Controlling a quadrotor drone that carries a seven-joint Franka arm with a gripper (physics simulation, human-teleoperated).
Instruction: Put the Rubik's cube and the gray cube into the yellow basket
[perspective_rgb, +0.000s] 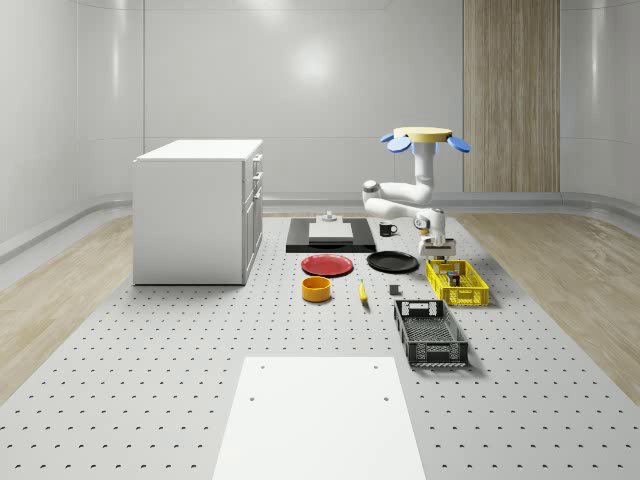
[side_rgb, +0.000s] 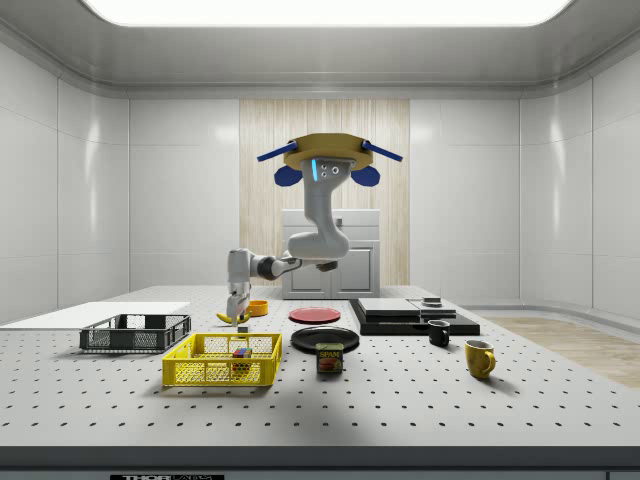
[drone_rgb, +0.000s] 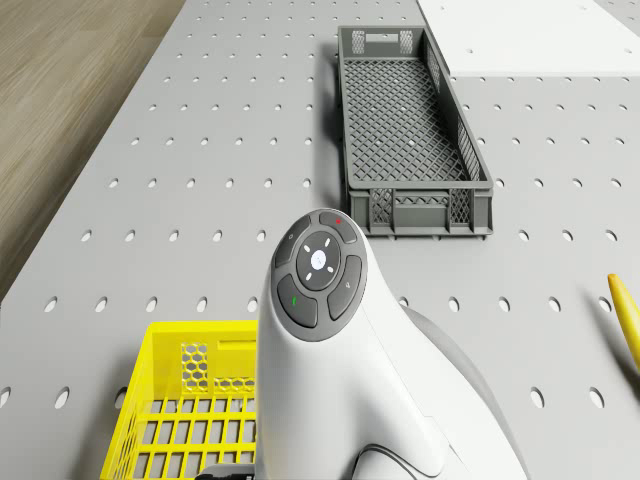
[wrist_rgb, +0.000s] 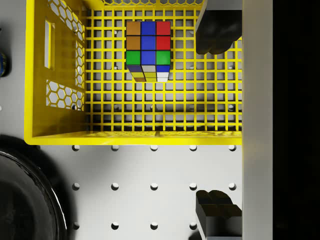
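Drone (perspective_rgb: 424, 136) hovers above the tabletop (perspective_rgb: 200, 380) in the whole-scene view, arm bent downward, claw (perspective_rgb: 437, 247) over the yellow basket (perspective_rgb: 457, 283). Side view: hand hangs vertical. Wrist view: fingers (wrist_rgb: 217, 30) spread, empty; Rubik's cube (wrist_rgb: 147, 50) inside the basket, toward 12 o'clock.

Yellow basket (drone_rgb: 190, 400) cut off at drone view's 6 o'clock edge, arm (drone_rgb: 340, 370) covering its right side. Banana (drone_rgb: 625, 315) clipped at 3 o'clock. Black plate (wrist_rgb: 25, 200) cropped in wrist view.
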